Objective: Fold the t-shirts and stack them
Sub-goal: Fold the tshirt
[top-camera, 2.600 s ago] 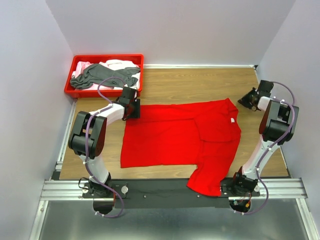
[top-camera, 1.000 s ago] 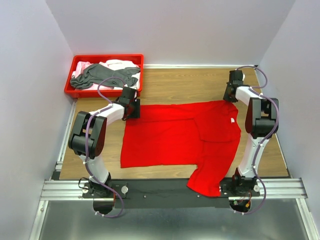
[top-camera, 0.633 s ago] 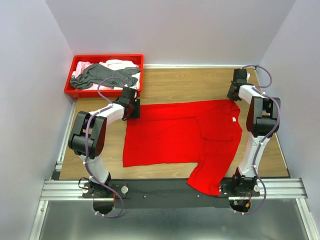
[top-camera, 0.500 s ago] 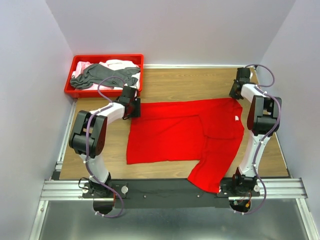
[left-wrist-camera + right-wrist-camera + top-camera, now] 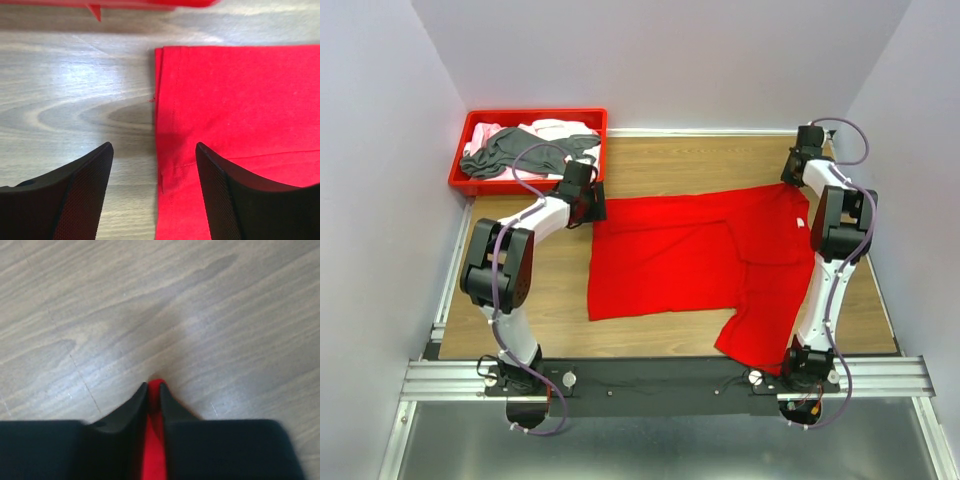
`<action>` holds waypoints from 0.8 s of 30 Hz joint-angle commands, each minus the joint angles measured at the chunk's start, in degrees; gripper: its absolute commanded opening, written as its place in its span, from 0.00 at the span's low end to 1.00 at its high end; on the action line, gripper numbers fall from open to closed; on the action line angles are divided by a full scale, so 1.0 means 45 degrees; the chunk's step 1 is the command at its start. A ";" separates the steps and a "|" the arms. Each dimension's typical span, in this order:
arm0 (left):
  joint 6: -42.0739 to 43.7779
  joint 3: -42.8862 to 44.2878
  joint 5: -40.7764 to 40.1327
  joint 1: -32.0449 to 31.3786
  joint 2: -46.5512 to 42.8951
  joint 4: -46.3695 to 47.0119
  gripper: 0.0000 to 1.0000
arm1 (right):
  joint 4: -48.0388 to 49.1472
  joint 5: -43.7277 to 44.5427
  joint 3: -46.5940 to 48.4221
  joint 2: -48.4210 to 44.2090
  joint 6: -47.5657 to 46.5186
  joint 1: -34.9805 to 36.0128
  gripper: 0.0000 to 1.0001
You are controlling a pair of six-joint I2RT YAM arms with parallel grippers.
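The bright red t-shirt (image 5: 690, 255) lies spread on the wooden table, one sleeve hanging over the near edge. My right gripper (image 5: 792, 180) is shut on the shirt's far right corner; in the right wrist view a strip of red cloth (image 5: 154, 440) is pinched between its fingers (image 5: 131, 412). My left gripper (image 5: 590, 203) is open at the shirt's far left corner. In the left wrist view its jaws (image 5: 154, 150) straddle the shirt's hem edge (image 5: 162, 125), low over the table. A dark grey shirt (image 5: 520, 150) and a pale pink shirt (image 5: 555, 127) lie in the tray.
The rigid red plastic tray (image 5: 528, 186) stands at the far left corner, just behind my left gripper; its edge shows in the left wrist view (image 5: 125, 2). Walls close the table on the left, far and right sides. A metal rail (image 5: 650, 375) runs along the near edge.
My right gripper swung in to the shirt's far right corner, shut on it and pulled it right. The whole shirt slid right. My left gripper moved slightly toward the far side.
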 commanded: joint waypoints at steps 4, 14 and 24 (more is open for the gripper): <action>-0.0024 -0.0479 -0.1349 0.0052 -0.2795 0.0250 0.80 | -0.0169 0.0449 -0.0052 -0.0932 -0.0194 0.0076 0.56; 0.0660 -0.3856 -0.4784 0.0052 -0.9279 0.1558 0.85 | -0.0247 -0.1601 -0.3508 -0.4802 0.1816 0.3472 0.69; 0.0778 -0.6378 -0.5355 0.0052 -1.2349 0.2203 0.85 | -0.0247 -0.1369 -0.2888 -0.3263 0.3204 0.8024 0.59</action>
